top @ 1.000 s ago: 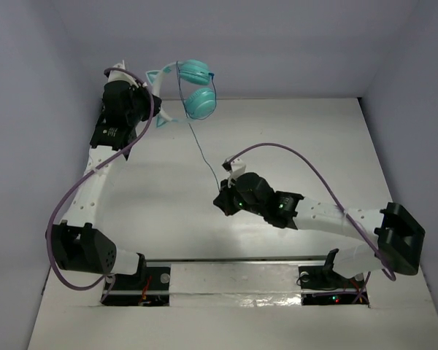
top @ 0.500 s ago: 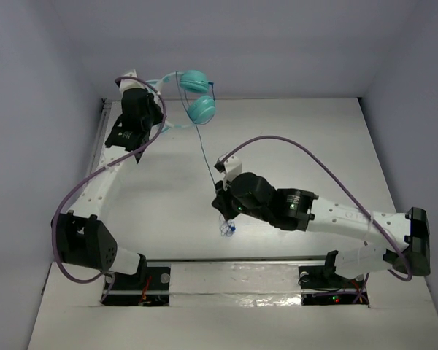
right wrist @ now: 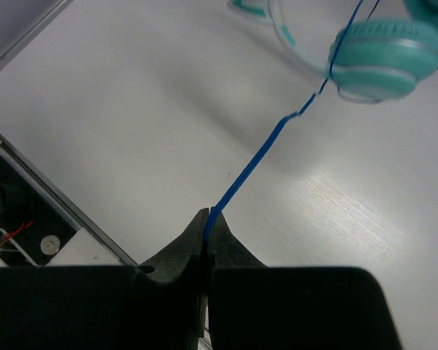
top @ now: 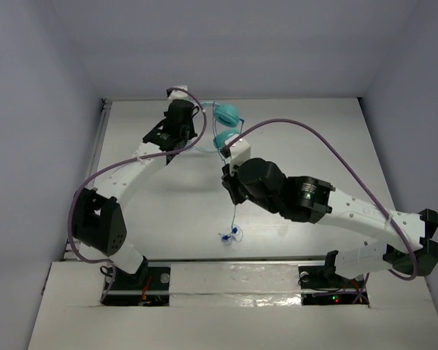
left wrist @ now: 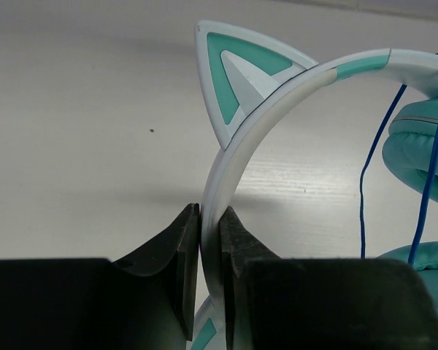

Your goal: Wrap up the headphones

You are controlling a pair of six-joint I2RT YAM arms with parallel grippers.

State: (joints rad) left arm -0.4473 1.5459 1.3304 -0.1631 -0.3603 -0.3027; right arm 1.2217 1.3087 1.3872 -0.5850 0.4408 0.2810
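From above: found the left gripper [top: 196, 125] at the far middle of the table [top: 336, 146], closed on the headphones [top: 227, 115]. Found both earcups [top: 222, 139] just right of it, one nearer than the other, the nearer one beside the right gripper [top: 229, 192]. Traced the cord [top: 234, 215] from the earcups down past that gripper to a small blue tangle [top: 229, 235] lying near the front edge. Noted a purple cable [top: 285, 122] arching over the right arm, another looping along the left. Contact of earcups with table: cannot tell from here. Left wrist: seen both fingers [left wrist: 181, 270] clenched flat on the pale headband [left wrist: 226, 168], held edge-on between them, with one cat ear [left wrist: 233, 80] standing just above the grip. Seen a teal earcup at the right edge, two strands of cord hanging in front of it. Right wrist: seen the jaws pinched tight on the cord, no gap showing. Followed the cord, kinked and slanting, up from the pinch to an earcup at the upper right, with its soft shadow cast apart on the table below.
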